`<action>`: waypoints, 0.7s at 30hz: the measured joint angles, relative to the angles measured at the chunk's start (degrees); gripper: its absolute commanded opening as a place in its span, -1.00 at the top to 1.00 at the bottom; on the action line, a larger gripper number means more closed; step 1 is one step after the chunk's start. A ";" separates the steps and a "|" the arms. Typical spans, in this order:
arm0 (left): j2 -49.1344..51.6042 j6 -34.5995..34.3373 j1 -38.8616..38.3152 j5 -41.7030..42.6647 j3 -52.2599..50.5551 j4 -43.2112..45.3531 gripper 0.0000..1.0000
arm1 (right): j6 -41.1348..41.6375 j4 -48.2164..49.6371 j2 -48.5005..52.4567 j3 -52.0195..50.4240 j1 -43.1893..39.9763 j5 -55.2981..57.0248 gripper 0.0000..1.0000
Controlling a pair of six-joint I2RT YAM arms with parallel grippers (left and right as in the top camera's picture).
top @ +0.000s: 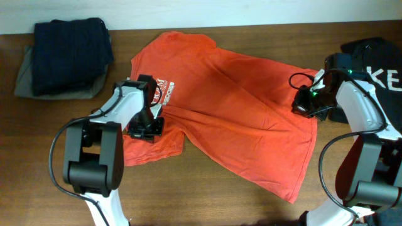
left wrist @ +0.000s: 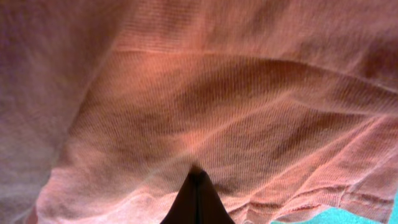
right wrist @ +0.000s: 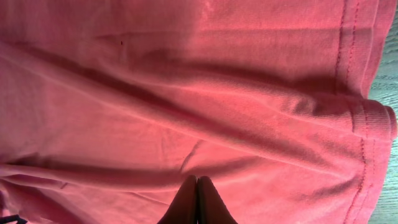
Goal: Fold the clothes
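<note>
Left arm is reaching in from lower left, wrist bent down. The left gripper (top: 146, 123) is sitting on the T-shirt (top: 239, 119) near its white lettering, pincer clenched (left wrist: 197, 179). Right arm is coming in from the right edge, with the right gripper (top: 305, 100) hovering above the shirt's right edge, fingers also pressed together (right wrist: 197, 185). Cloth is touching only the left tip, possibly a nipped fold, can't tell. Shirt is lying rumpled across the centre of the table (top: 38, 163). Dark folded stack (top: 70, 55) is sitting upper left, black garment (top: 377, 59) at the right edge.
</note>
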 measured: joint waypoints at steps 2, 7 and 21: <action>-1.07 -0.04 0.04 0.17 -1.62 1.09 0.99 | -0.04 0.00 0.00 0.00 0.00 0.00 0.92; -1.92 -0.24 0.04 2.84 -4.22 -1.31 0.99 | -0.04 0.17 0.00 0.00 0.00 0.02 0.92; 0.37 -5.64 0.00 1.01 -7.93 -13.86 0.99 | 0.00 0.79 0.00 0.00 0.00 0.00 0.91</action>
